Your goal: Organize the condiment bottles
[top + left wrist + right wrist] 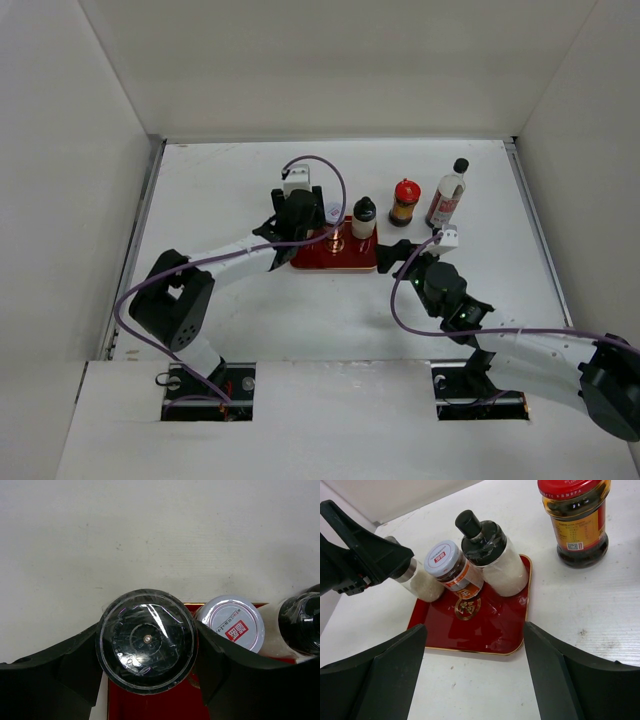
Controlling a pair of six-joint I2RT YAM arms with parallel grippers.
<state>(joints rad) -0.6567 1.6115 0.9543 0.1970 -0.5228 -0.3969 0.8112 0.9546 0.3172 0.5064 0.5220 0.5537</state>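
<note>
Clamped in the left gripper (146, 636), one finger on each side: a grey-lidded shaker jar (421, 583) with pale grains inside and a clear film over its dark round top. Placed at the far left corner of the red tray (485, 630); cannot tell whether resting on it or lifted just off it.

Just beside it, upright on the tray: a white-lidded shaker jar (451, 569) with brown contents, an orange label and a red mark on the lid. Next in line, touching or nearly so: a white bottle (496, 560) with a black cap and black wrap at the shoulder, also on the tray.

Off the tray, on the bare table (250, 320) to the right: a brown bottle (404, 203) with a red cap and a yellow-red label, then a tall clear bottle (447, 195) with a black cap and red label, near each other and both upright.

Hovering at the tray's near right side with jaws wide apart and nothing between them: the right gripper (475, 626).

Underneath, a white table surface, slightly scuffed. Around it, plain white walls (330, 70) on three sides. Along both arms, purple cables (330, 185).
</note>
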